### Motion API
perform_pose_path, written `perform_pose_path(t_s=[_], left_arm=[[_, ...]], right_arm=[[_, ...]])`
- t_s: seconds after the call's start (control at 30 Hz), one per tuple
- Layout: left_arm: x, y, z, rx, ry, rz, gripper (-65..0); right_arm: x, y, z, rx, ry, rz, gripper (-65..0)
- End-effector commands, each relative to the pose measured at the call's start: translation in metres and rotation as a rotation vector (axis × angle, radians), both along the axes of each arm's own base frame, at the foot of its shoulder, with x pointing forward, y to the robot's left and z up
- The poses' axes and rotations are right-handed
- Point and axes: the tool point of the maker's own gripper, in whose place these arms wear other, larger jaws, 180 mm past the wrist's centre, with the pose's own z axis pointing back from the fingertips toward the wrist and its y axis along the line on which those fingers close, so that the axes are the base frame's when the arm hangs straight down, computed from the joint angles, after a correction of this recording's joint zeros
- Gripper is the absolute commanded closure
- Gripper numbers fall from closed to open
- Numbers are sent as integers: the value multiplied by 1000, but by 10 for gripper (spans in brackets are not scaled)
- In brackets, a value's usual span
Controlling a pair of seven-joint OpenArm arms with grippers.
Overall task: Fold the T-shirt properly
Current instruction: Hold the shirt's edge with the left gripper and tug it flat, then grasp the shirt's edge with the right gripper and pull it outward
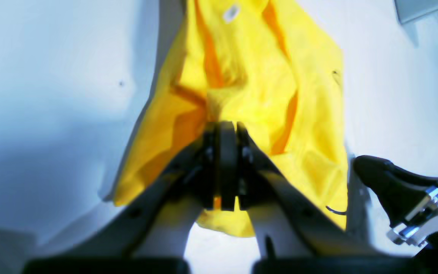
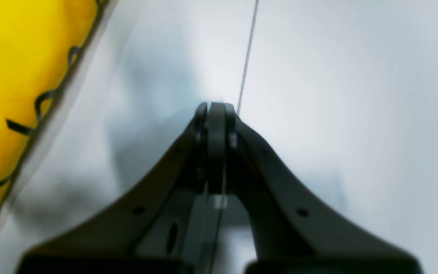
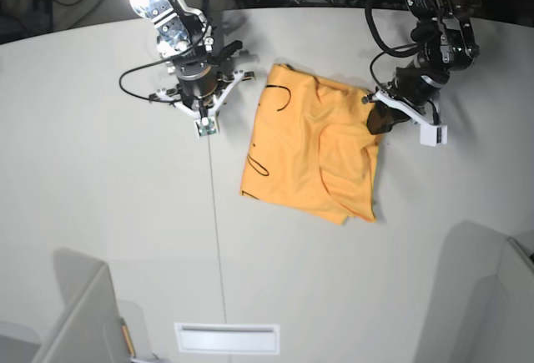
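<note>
While T-shirt (image 3: 313, 150) lies rumpled on counter (image 3: 100, 213), left tool (image 1: 224, 127) clamped tight on its edge; right tool (image 2: 215, 108) closed, holding nothing, parked beside shirt.

The right gripper (image 2: 216, 114) hangs over the white table (image 2: 337, 95), jaws pressed together on nothing. A thin seam (image 2: 247, 57) runs beneath its tip. The shirt (image 2: 17, 76) lies left, apart, black scribble along its edge.

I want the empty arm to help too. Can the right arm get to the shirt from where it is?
Probably yes. The right gripper hangs shut and empty over bare table, just beside the T-shirt. Nothing lies between them. The left gripper is shut on the shirt's left edge.
</note>
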Motion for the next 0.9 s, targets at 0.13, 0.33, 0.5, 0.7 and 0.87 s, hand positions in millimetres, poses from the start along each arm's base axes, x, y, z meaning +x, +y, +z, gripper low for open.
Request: perform_pose_path(t_s=[0.13, 0.33, 0.5, 0.7, 0.87], left_arm=[[6, 8, 12, 0, -25, 49, 0], [3, 19, 10, 27, -3, 60, 0], [3, 30, 8, 38, 23, 102, 0], [2, 40, 9, 62, 33, 114, 0], [5, 55, 25, 95, -9, 142, 0]], right_arm=[[2, 9, 18, 44, -20, 2, 0], [9, 40, 54, 113, -106, 77, 0], [24, 80, 70, 148, -153, 164, 0], [32, 103, 76, 193, -158, 162, 0], [19, 129, 70, 208, -130, 249, 0]])
